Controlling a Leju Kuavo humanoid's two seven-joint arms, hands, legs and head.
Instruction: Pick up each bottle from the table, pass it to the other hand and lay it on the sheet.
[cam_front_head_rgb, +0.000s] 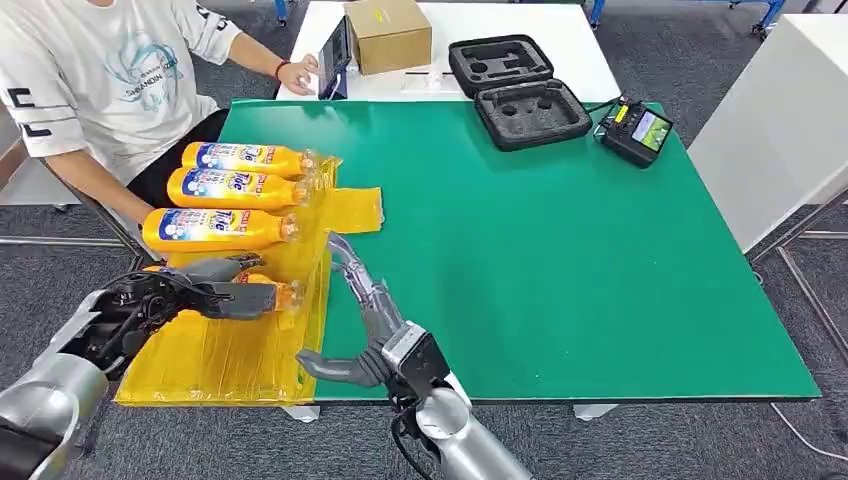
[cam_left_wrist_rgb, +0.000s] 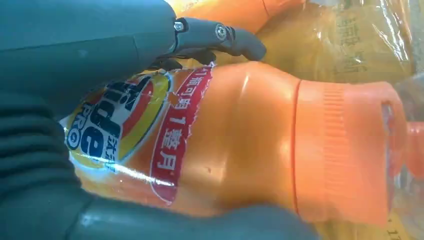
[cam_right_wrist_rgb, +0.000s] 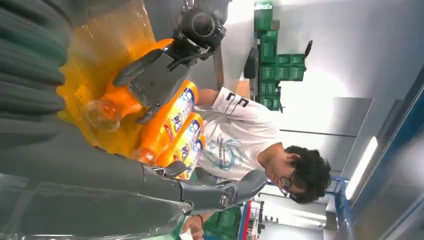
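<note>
- My left hand (cam_front_head_rgb: 200, 290) is open around an orange detergent bottle (cam_left_wrist_rgb: 240, 145) lying on the yellow plastic sheet (cam_front_head_rgb: 220, 355)
- My right hand (cam_front_head_rgb: 365, 320) holds nothing, fingers spread wide over the green table (cam_front_head_rgb: 560, 260) just beside the sheet's edge
- I see three more bottles (cam_front_head_rgb: 225, 190) lying side by side farther along the sheet, near a seated person (cam_front_head_rgb: 100, 80)
</note>
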